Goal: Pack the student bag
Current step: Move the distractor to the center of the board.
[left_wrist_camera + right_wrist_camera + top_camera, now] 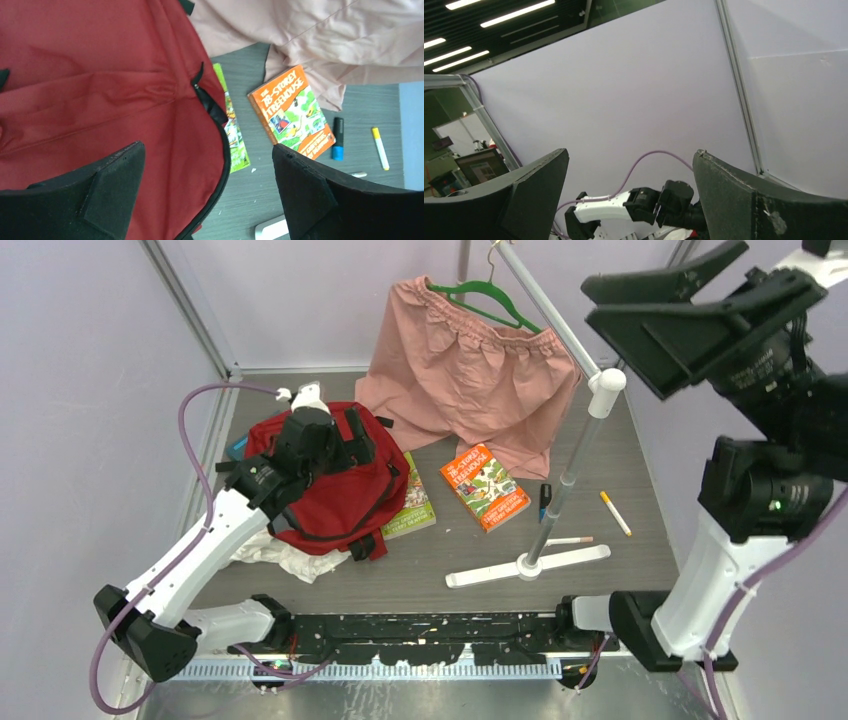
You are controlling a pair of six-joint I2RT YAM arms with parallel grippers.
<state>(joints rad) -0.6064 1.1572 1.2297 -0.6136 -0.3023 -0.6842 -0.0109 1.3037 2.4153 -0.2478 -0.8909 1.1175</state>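
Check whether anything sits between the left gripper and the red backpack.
Nothing visible does. The left gripper, open, hangs right over the student bag, with bare red fabric beneath it; the orange book lies off to the side.

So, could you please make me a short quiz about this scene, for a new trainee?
1. True or false: the green book lies partly under the red backpack.
2. The left gripper is above: A) the red backpack, B) the pink shorts, C) the orange book.
3. Is the right gripper open or shut?
Key: 1 true; 2 A; 3 open.
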